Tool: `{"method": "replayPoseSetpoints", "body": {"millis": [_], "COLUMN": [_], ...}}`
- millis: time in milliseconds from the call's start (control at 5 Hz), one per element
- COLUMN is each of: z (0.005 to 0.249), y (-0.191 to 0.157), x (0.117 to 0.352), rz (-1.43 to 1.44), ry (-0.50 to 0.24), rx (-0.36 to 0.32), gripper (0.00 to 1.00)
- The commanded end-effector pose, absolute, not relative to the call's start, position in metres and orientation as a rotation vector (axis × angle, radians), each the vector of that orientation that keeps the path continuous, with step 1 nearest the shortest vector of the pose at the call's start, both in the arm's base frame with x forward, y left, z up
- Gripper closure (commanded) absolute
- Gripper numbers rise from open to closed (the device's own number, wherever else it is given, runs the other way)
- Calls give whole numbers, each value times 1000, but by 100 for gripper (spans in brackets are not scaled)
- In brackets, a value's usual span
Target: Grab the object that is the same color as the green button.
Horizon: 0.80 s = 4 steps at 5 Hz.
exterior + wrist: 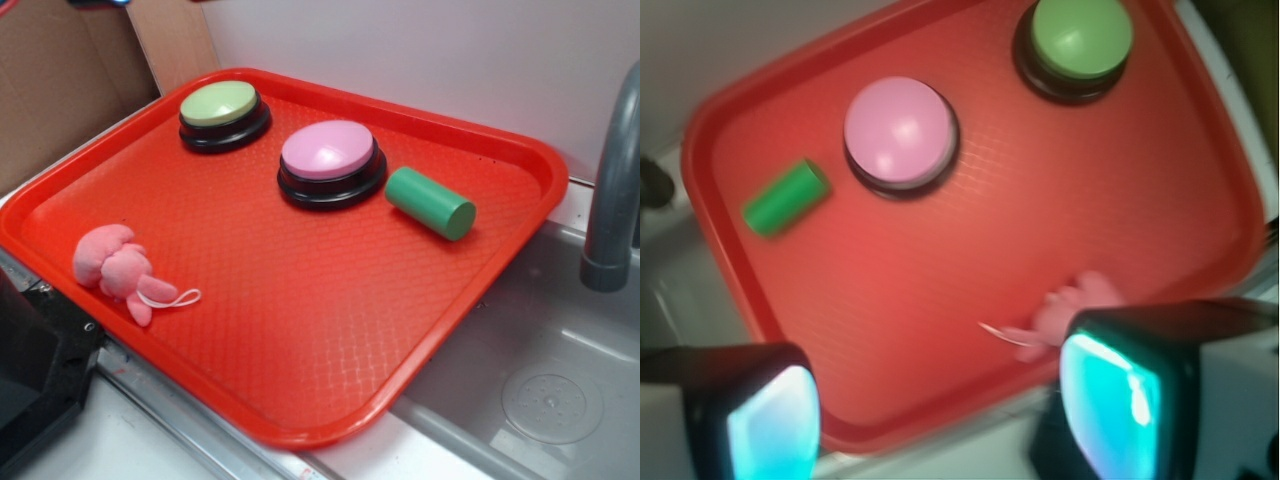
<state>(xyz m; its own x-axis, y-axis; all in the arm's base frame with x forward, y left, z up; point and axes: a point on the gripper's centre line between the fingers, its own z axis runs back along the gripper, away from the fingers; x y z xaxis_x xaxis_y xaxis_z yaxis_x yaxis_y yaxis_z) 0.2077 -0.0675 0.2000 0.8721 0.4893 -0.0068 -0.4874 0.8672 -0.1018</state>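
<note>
A small green cylinder (431, 203) (786, 198) lies on its side on the red tray (300, 330) (970, 250), just right of the pink-topped button (331, 163) (900, 135) in the exterior view. The green button (224, 115) (1077, 45), pale green dome on a black base, sits at the tray's far corner. In the wrist view my gripper (940, 415) hangs open high above the tray's near edge, far from the cylinder, with nothing between its fingers (770, 420). The gripper does not show in the exterior view.
A pink plush toy (118, 270) (1075, 305) with a white loop lies at the tray's near left. A steel sink (540, 380) with a grey faucet (612, 190) lies right of the tray. Cardboard (60, 80) stands behind on the left.
</note>
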Motion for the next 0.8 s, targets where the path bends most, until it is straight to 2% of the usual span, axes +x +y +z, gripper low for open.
{"method": "replayPoseSetpoints", "body": {"millis": [0,200,600], "z": [150,113,66], "y": [-116,-125,-114], "x": [270,282,301], "rz": [929,973,1035], "ry": [-154,-160,-156], "rx": [-173,-167,-98], "gripper": [0,0,0]}}
